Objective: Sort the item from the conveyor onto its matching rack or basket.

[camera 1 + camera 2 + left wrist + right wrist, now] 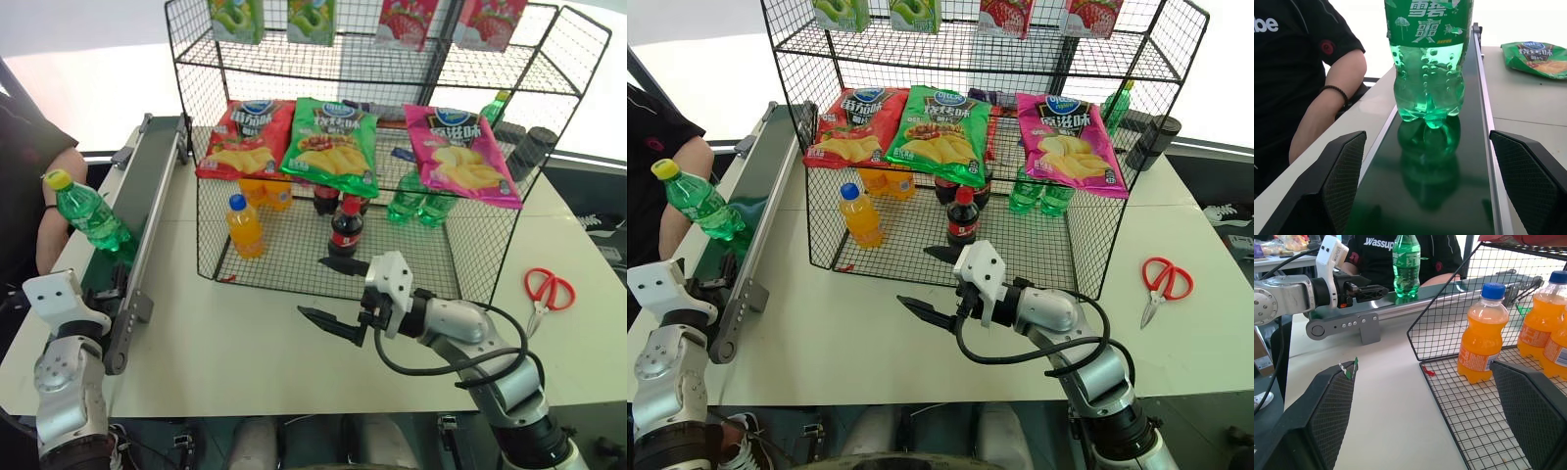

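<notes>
You haven't grabbed anything yet — the green soda bottle stands upright on the conveyor, just ahead of your left claw. Both claws gape wide, holding nothing — the right claw hovers over the counter before the rack; gripping and shelving remain.

A clear-green soda bottle with a yellow cap is stood upright on the dark green conveyor. The black wire rack, hung with chip bags, is set just beside the belt.

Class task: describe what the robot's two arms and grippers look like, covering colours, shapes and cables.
Both arms are silver-grey metal with rounded joints and white blocky wrist housings. The right gripper has two long black pointed fingers, and a black cable loops beside its forearm. The left gripper has the same black fingers, their pads cross-hatched.
</notes>
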### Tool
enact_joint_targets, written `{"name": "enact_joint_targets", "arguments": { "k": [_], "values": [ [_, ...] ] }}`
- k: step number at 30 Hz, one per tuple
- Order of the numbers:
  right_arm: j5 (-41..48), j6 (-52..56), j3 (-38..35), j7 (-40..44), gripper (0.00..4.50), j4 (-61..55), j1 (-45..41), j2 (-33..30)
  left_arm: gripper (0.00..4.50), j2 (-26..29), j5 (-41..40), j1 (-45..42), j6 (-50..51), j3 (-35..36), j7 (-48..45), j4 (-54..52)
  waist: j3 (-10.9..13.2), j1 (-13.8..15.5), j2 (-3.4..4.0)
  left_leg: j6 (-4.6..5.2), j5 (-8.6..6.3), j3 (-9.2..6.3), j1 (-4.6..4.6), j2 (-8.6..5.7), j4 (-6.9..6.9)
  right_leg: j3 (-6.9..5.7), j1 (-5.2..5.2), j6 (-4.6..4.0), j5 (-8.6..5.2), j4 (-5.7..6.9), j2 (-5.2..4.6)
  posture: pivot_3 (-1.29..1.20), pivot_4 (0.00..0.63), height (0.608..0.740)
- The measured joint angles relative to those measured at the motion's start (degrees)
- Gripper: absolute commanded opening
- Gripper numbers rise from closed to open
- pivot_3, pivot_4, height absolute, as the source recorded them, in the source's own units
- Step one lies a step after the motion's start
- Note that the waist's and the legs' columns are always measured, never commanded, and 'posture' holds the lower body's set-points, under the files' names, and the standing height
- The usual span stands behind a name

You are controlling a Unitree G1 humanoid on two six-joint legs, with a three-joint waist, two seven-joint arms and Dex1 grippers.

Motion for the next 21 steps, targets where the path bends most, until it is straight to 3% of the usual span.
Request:
{"name": "enact_joint_targets", "arguments": {
  "k": [17,20,21],
  "values": [
    [0.1,0.0,0.0,0.0,4.5,0.0,0.0,0.1,4.29,0.0,0.2,-0.3,0.0,0.1,3.0,-1.6,0.0,0.0,0.01,0.0,0.0,0.0,-0.03,0.0,-0.02,0.0,-0.01,0.0,0.0,-0.03,0.0,0.0,0.15,0.74],
    [0.1,0.0,0.0,0.0,4.5,0.0,0.0,0.1,3.52,0.0,0.2,-0.3,0.0,0.3,3.4,-1.6,0.0,0.1,0.01,0.0,0.0,0.0,-0.03,0.0,-0.01,0.0,-0.03,-0.01,0.0,-0.04,-0.01,0.0,0.15,0.74],
    [0.1,0.0,0.0,0.0,4.5,0.0,0.0,0.1,3.05,0.0,0.2,-0.3,0.0,0.4,3.4,-1.7,0.0,0.1,0.01,0.0,0.0,0.0,-0.03,0.0,-0.02,0.0,-0.04,-0.01,0.0,-0.05,-0.01,0.0,0.15,0.74]
  ]
}}
